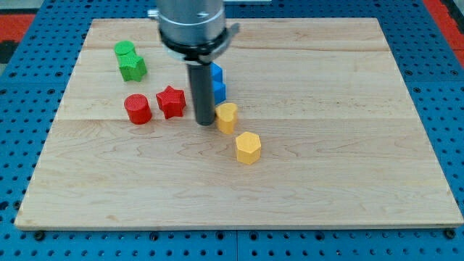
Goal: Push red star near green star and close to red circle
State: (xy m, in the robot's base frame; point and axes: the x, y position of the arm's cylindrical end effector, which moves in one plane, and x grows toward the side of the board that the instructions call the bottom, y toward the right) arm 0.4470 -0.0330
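Observation:
The red star [171, 101] lies on the wooden board, touching or nearly touching the red circle [137, 109] on its left. The green star [133, 68] lies further up and to the left, with a green circle [125, 50] just above it. My tip [205, 122] rests on the board a short way right of the red star, with a small gap between them. It stands just left of a yellow block [228, 117].
Two blue blocks [217, 81] stand stacked in the view behind the rod, partly hidden by it. A yellow hexagon [248, 148] lies below and right of the tip. The wooden board [348, 167] sits on a blue pegboard.

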